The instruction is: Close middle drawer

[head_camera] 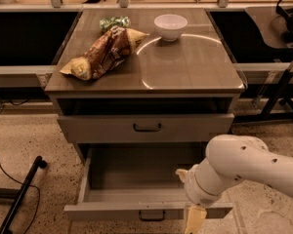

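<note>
The middle drawer point(112, 211) is pulled far out of the cabinet, and its deep box is open and empty. Its low grey-beige front panel sits near the bottom edge of the view, with a small dark bar handle point(151, 216). Above it is the drawer with the taller, wider front point(88, 128) and its own dark handle. My gripper point(195, 221) hangs at the right part of the middle drawer's front panel and is cut off by the bottom edge. The white arm point(244, 167) reaches in from the lower right and covers the drawer's right front corner. The lowest drawer is hidden.
On the cabinet top point(185, 67) lie a brown chip bag point(105, 52), a green packet point(113, 22) and a white bowl point(170, 26). A black stand leg point(19, 194) and cable lie on the speckled floor at left. Dark counters flank the cabinet.
</note>
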`<state>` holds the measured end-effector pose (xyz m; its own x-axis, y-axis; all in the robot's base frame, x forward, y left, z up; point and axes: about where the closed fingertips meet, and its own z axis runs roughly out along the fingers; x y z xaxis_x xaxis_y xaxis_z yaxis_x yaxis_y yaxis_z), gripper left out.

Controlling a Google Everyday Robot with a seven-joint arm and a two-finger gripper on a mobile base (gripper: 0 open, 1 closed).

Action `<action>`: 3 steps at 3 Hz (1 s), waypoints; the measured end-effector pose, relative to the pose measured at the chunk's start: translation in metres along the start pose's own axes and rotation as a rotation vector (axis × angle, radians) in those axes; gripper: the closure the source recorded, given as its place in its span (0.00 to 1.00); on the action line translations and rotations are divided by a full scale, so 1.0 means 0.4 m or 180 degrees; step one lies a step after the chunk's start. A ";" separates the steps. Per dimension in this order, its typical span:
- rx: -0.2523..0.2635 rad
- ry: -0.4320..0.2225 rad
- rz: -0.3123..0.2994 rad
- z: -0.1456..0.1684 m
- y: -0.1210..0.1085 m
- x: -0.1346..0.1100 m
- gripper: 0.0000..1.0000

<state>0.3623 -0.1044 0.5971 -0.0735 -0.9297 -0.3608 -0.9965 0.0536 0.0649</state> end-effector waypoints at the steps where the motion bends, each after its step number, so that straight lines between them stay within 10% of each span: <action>1: -0.0058 -0.0032 -0.0018 0.069 0.005 0.037 0.18; 3: -0.0130 -0.0089 0.0007 0.174 -0.004 0.118 0.64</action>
<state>0.3578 -0.1229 0.5154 -0.0775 -0.9191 -0.3864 -0.9938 0.0403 0.1034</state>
